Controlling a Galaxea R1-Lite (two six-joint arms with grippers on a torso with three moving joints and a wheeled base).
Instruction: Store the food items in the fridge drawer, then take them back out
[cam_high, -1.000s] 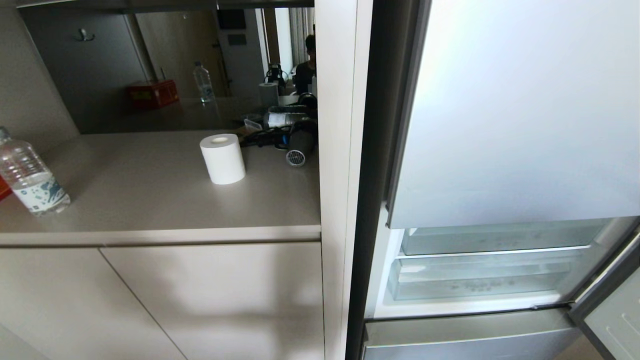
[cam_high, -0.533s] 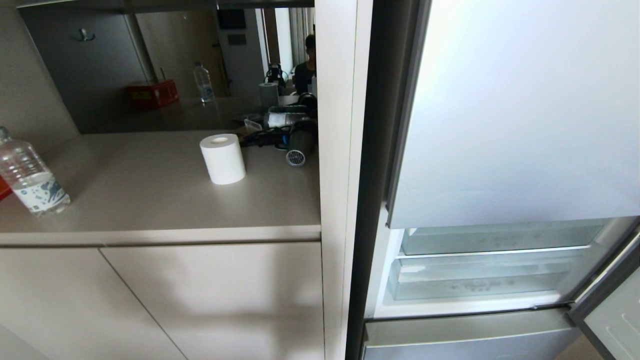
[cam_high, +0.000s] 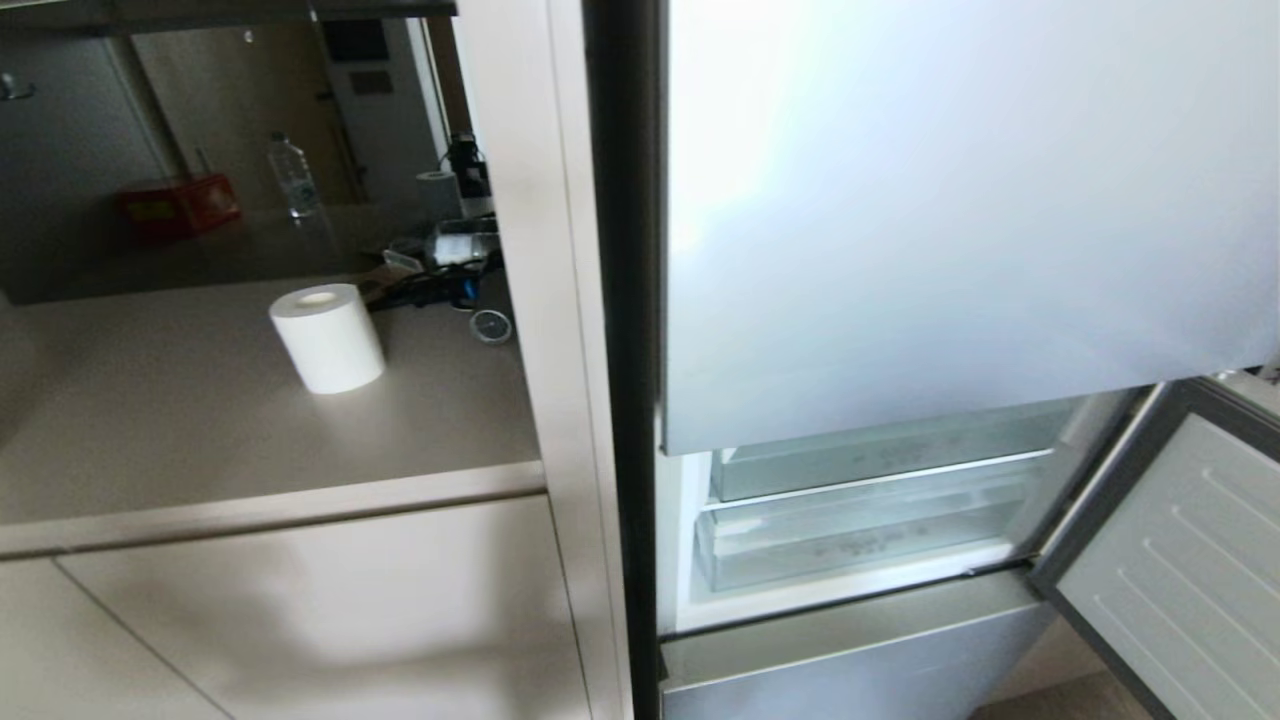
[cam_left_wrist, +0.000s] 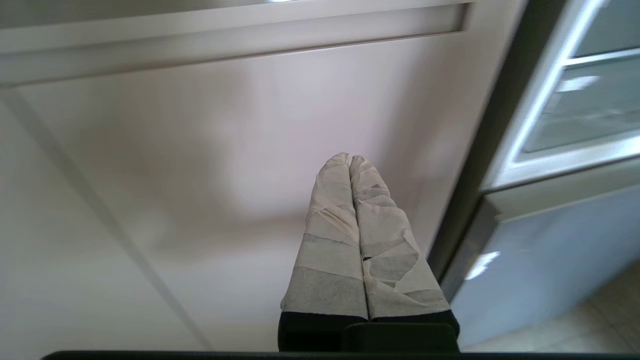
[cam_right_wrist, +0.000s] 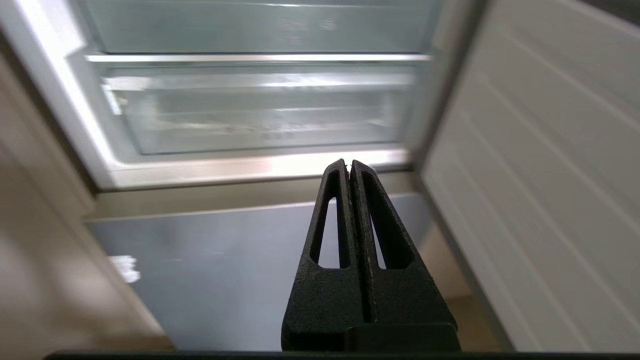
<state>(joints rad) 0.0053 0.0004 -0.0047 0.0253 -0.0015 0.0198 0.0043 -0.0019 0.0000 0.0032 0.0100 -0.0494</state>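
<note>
Both grippers – left (cam_left_wrist: 350, 159), right (cam_right_wrist: 347, 162) – jaws together, empty; drawer (cam_high: 850, 545), lower centre, closed: risk of striking its front.

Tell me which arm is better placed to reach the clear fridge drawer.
Right. The right gripper, shut, faces the fridge drawer; the left gripper, also shut, faces the cabinet door.

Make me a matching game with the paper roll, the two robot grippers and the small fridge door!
Things:
1. paper roll
2. left gripper
3. right gripper
4. small fridge door

States:
A. swung open
B. shut, wrapped in pale tape
C. standing upright on the counter
D. shut, bare black, before the clear fridge drawer

Pairs: 1-C, 2-B, 3-D, 4-A
</note>
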